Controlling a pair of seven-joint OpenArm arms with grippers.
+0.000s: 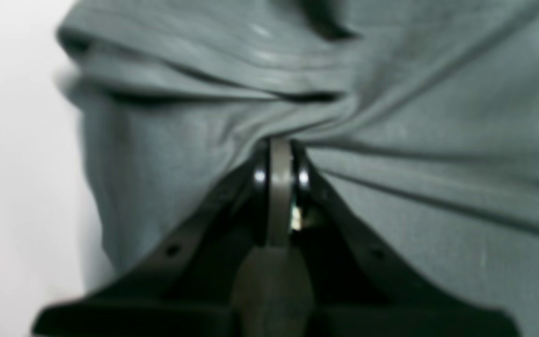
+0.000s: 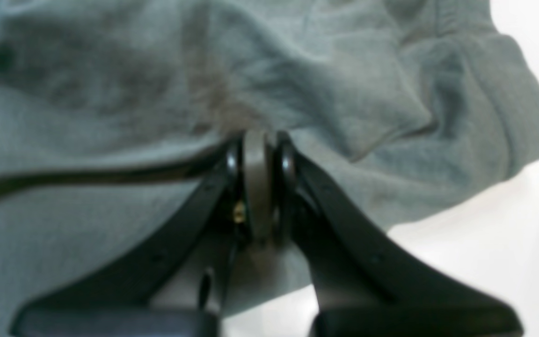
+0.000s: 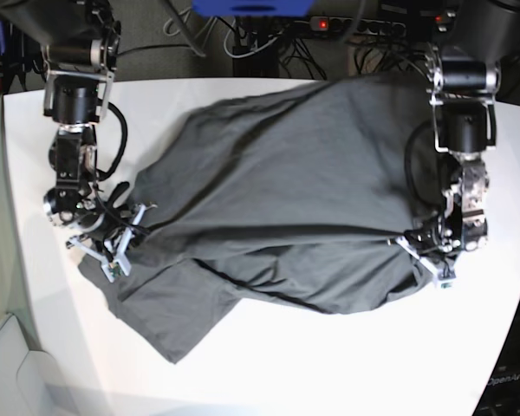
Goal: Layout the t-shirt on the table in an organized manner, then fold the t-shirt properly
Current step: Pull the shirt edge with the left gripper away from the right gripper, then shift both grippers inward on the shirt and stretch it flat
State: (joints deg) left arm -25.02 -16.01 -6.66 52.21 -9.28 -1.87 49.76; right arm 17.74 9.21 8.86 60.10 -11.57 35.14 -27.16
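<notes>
T-shirt [image 1: 391,140] fills my left wrist view, left gripper [image 1: 279,154] clamped on its fabric, my right gripper [image 2: 258,145] likewise pinched tight in its view, and from base I count one shirt, spread rumpled (mid-layout, I judge) across the table [image 3: 329,373], needing outward tension next.

— What do the arms look like?
— Both are black and silver-grey, built of stacked cylindrical joints, with black cables looping alongside.
— And up close?
— The left hand [image 1: 280,154] has black fingers with small screw holes and pale grey pads; the right hand [image 2: 258,150] matches, with a brass-coloured fitting behind.
</notes>
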